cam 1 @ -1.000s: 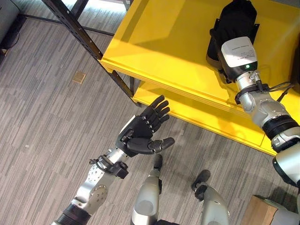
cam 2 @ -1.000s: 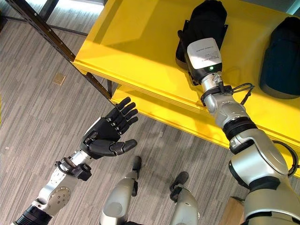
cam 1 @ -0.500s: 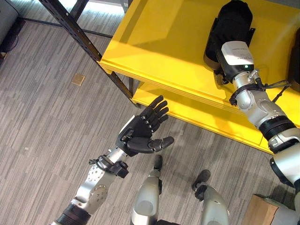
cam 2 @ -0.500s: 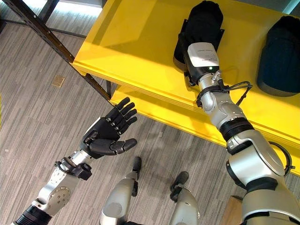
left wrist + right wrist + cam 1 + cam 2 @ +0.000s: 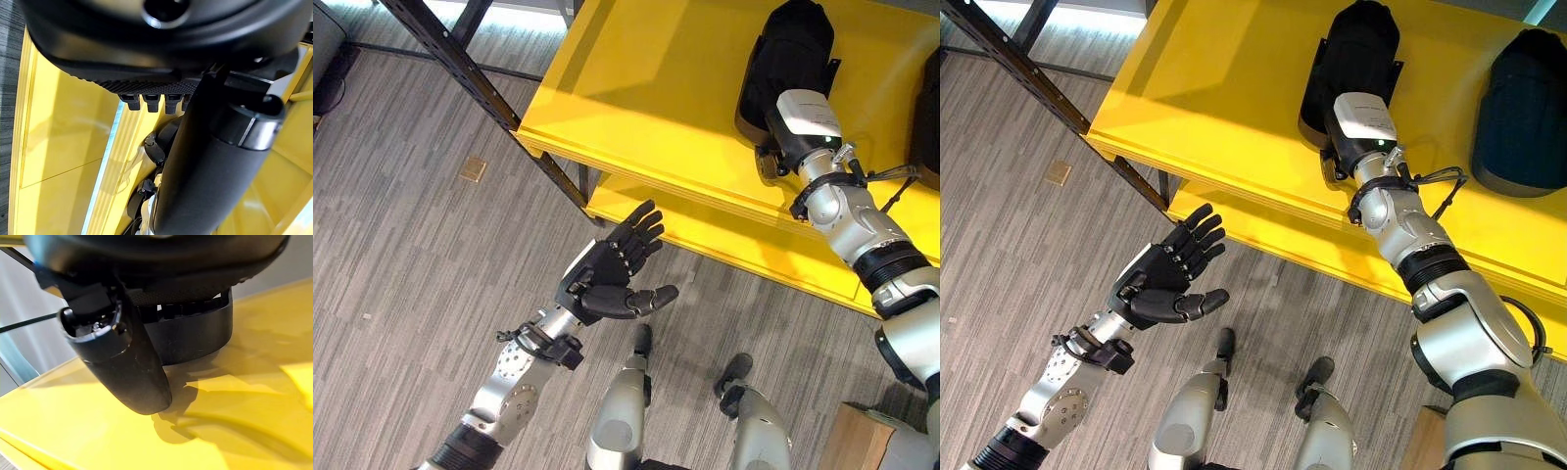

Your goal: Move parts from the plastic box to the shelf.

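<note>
1. Now our right hand [image 5: 1363, 122] is at the upper right of the head views, over the top board of the yellow shelf [image 5: 1224, 108], with a black part [image 5: 1356, 49] lying on that board right under and beyond it.

2. Compared with a second ago, the right arm has eased back a little towards us. More of the black part shows past the hand than before, and the part itself looks to lie in much the same place on the board.

3. We cannot tell from the head views whether the right hand's fingers are apart or clamped, since they are hidden under its white back. In the right wrist view the thumb [image 5: 122, 367] hangs over bare yellow board and presses nothing, with the part's dark edge [image 5: 195, 333] just behind it. We judge the part is set down and let go, but that is not certain.

4. A second black part [image 5: 1518, 98] lies at the far right of the same board, well apart from the first.

5. Our left hand [image 5: 607, 279] hangs at mid frame over the grey floor [image 5: 401, 255], palm up, fingers spread and straight, holding nothing, as it was a second ago.

6. If the release is done, this delivery is finished and the next trip goes back to the box.
</note>
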